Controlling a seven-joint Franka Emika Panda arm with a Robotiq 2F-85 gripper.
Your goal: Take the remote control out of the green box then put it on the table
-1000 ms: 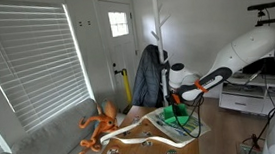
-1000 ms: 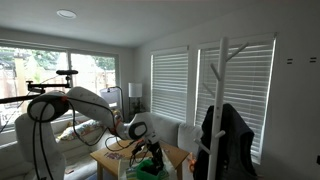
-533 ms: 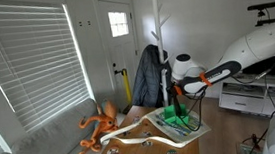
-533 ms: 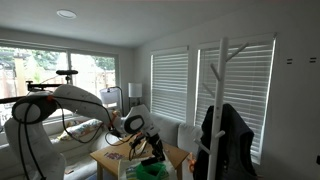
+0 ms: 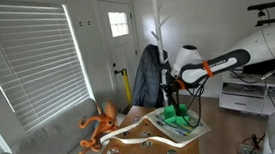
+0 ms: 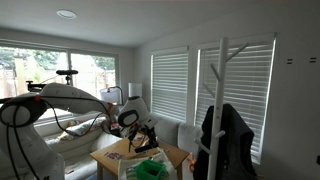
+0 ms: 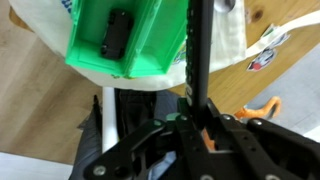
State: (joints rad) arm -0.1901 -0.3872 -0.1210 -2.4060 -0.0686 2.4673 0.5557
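Green box [image 5: 177, 118]: in an exterior view it sits low at centre right, under the arm [image 5: 222, 62], where it was a second ago.
Gripper [image 5: 181, 96]: a second ago it was down at the box. Now it hangs clear above it, but it is too small here to read the jaws.
Table [image 6: 105, 160]: in an exterior view the wooden top carries the box [image 6: 152, 170] at its near right end.
Wrist of the arm: in that same view it has lifted, and the gripper [image 6: 143, 140] now stands above the box and a little to its left. A dark strip below it is too small to name.
Remote control [image 7: 197, 55]: in the wrist view a slim black bar runs from the fingers toward the far edge. I take it to be the remote seen edge-on, out of the box and in the air.
Jaws: pressed in on the bar's near end from both sides — pinching it.
Box in the wrist view: it lies left of the bar on a white cloth [image 7: 232, 40]. A small dark shape [image 7: 118, 32] inside it cannot be identified.
Meaning for the task: the lift-out looks done — what remains is to carry the remote over bare wood and set it down.
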